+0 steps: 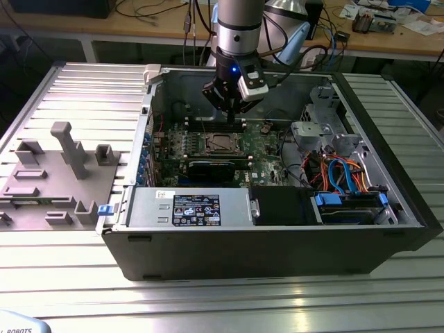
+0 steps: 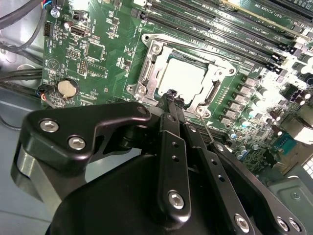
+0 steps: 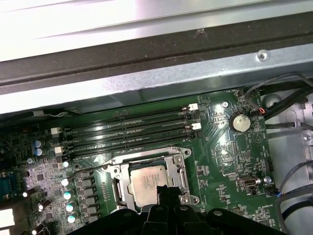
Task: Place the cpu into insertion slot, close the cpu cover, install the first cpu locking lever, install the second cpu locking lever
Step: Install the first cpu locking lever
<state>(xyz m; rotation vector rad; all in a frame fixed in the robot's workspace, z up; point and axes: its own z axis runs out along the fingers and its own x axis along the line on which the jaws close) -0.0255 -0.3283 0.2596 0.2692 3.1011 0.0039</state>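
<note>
While fingers (image 2: 171, 95) hover, cpu (image 3: 149, 186) sits under cpu cover (image 2: 146, 73).

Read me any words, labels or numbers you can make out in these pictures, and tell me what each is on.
Black sticker on the grey box: too small to read.
Print on the cpu: blurred.
Markings on the green motherboard: too small.
Nothing reads clearly.
</note>
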